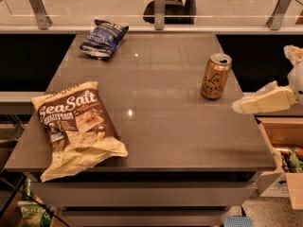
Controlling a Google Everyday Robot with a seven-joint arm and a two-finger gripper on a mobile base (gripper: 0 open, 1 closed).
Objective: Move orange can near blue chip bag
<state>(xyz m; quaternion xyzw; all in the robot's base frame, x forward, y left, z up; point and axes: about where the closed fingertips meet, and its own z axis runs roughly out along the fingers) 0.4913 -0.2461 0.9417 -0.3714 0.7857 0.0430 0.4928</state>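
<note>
The orange can (215, 76) stands upright on the right side of the grey table (156, 117), with its top opened. The blue chip bag (103, 38) lies at the table's far left corner, well away from the can. My gripper (265, 100), cream-coloured, reaches in from the right edge of the view. It hovers at the table's right edge, just right of the can and a little lower, and touches nothing.
A large brown and cream "Sea Salt" bag (75, 126) lies at the table's front left. A glass railing with metal posts (160, 6) runs behind the table. An open cardboard box (284, 150) stands on the floor at the right.
</note>
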